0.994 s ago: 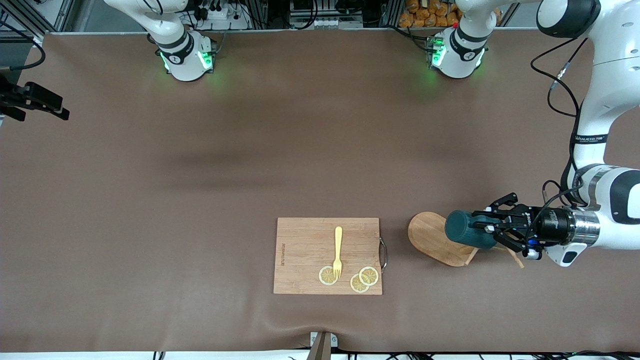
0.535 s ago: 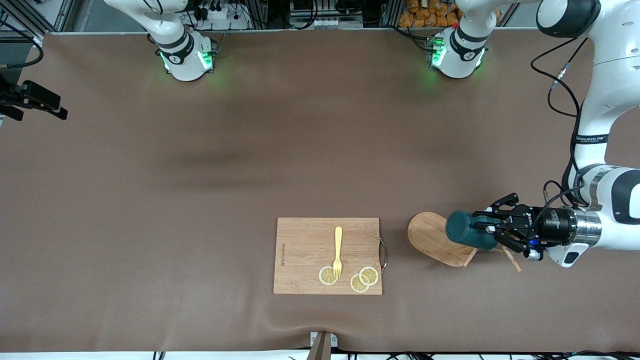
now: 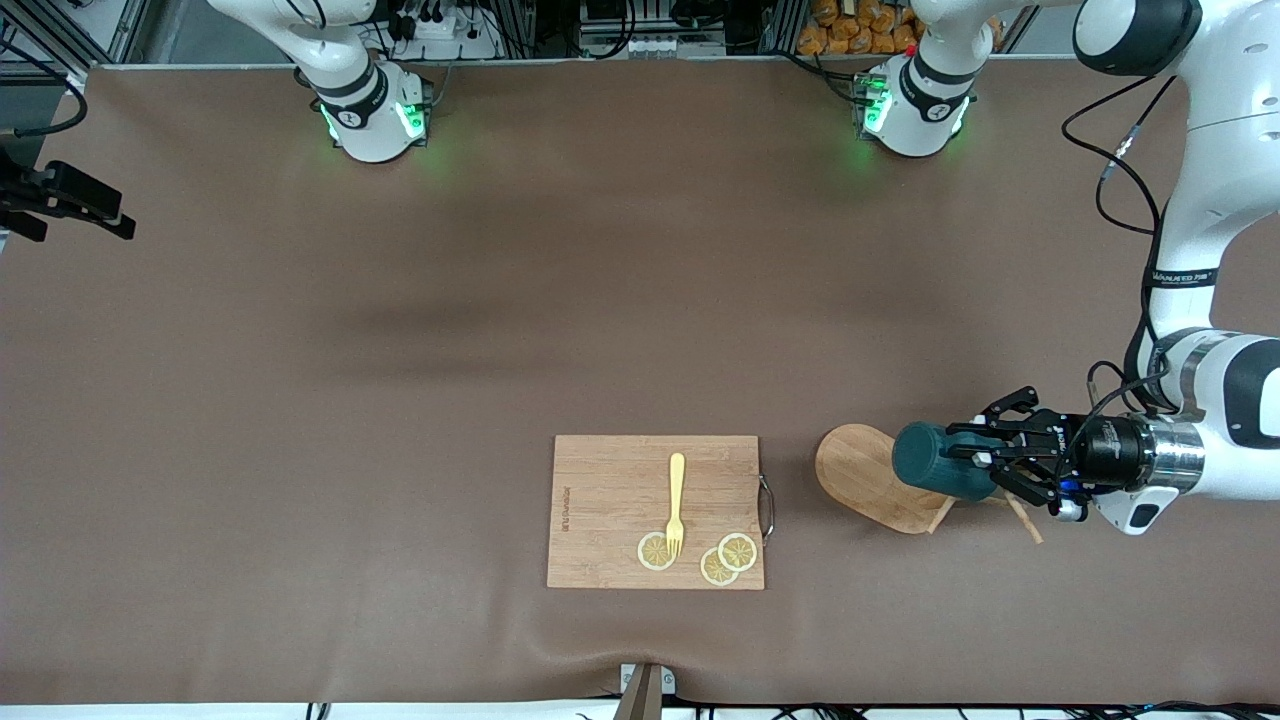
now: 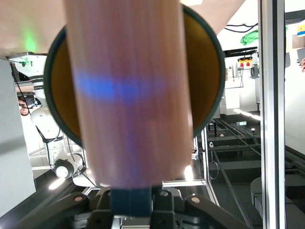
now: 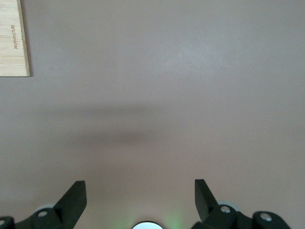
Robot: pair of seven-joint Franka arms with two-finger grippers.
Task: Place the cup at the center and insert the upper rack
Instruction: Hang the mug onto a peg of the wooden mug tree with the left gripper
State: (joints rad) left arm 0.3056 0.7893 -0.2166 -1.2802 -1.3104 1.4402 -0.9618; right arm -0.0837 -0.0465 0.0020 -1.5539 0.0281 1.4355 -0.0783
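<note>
Your left tool (image 3: 985, 462) pinches the cup (image 3: 935, 462), which lies sideways threaded over the upright rack (image 3: 868, 478) at the left arm's end of the bench, ready to be let go. Your right tool (image 5: 140, 198) waits, spread wide over bare bench.

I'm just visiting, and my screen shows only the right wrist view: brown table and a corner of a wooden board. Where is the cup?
Observer: The left gripper holds the cup sideways over the upper rack, toward the left arm's end of the table.
Operator: Is that rack standing up?
Observer: It appears upright. The left wrist view shows its post crossing the cup's open mouth.
Operator: Here the right gripper waits open over bare table. What's on that board?
Observer: The cutting board carries a yellow fork and three lemon slices.
</note>
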